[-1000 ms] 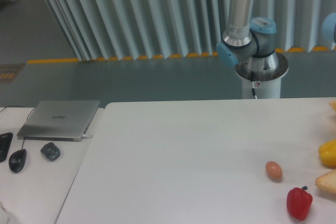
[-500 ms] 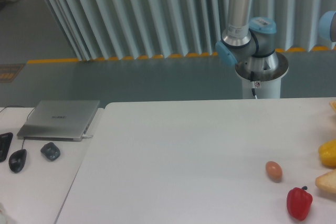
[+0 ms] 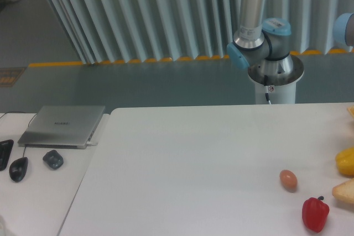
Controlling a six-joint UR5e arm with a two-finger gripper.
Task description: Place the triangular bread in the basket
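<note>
The triangular bread lies on the white table at the right edge of the view, partly cut off by the frame, so only its left portion shows. It is a pale golden-tan wedge with a soft matte surface, lying flat. It rests just right of the red pepper and just below the yellow fruit, apart from both. No basket is in view. The gripper is out of view, so no relation to it can be told

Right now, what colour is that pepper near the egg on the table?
The pepper is bright red with a dark stem, seen in the fixed camera view, just right of the brown egg.
</note>
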